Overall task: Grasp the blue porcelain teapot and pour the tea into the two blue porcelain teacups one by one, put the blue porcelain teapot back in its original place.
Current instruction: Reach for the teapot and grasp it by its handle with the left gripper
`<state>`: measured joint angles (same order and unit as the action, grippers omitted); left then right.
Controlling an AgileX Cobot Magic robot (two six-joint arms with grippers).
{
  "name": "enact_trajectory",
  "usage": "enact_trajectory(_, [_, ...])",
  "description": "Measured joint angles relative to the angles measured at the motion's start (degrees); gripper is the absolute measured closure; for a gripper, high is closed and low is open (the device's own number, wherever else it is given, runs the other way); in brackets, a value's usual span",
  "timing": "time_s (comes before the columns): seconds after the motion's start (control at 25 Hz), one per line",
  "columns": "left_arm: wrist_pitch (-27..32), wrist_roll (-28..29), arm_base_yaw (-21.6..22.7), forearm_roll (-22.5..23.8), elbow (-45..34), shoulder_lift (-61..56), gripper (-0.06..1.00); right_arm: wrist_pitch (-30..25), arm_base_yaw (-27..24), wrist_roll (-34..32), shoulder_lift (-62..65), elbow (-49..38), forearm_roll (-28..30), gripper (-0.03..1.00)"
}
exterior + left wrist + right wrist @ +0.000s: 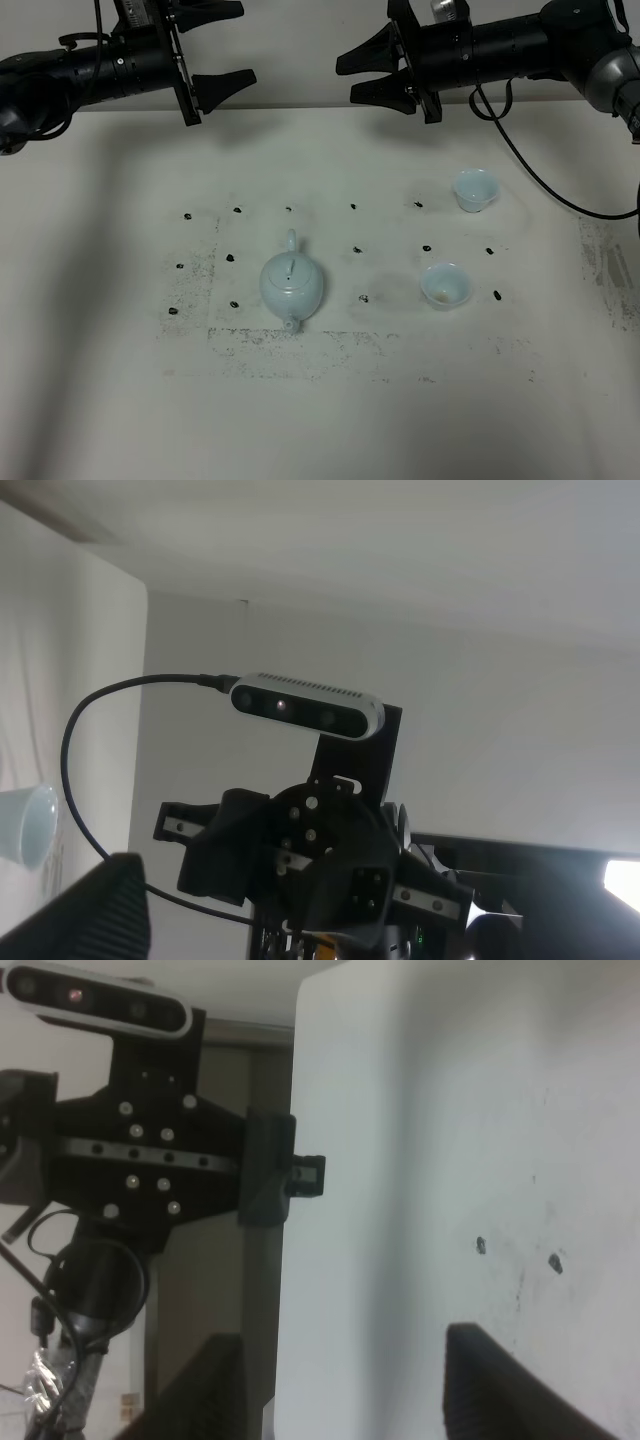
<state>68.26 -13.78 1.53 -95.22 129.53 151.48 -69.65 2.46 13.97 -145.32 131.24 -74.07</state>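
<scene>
Scuffing greys the white counter (100, 400), dotted with black marks (362, 299) that probably fix positions. On it the blue porcelain teapot (292, 285) stands upright, untouched; the nearer teacup (445, 286) sits well to its right, the farther teacup (475, 190) beyond. Along the far edge, left pincer (228, 48) and right pincer (348, 80) hover released, parked clear. Pale walls enclose the room.

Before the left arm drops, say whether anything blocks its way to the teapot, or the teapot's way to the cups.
Nothing visible does. The left gripper hangs open at the back; only bare, spotted table lies between it and the teapot, and between the teapot and the near cup or far cup.
</scene>
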Motion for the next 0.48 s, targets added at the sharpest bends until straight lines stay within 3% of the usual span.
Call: enact_trajectory(0.48, [0.0,0.0,0.0,0.7,0.0,0.0,0.19,0.0,0.0,1.1,0.0,0.0,-1.7,0.50])
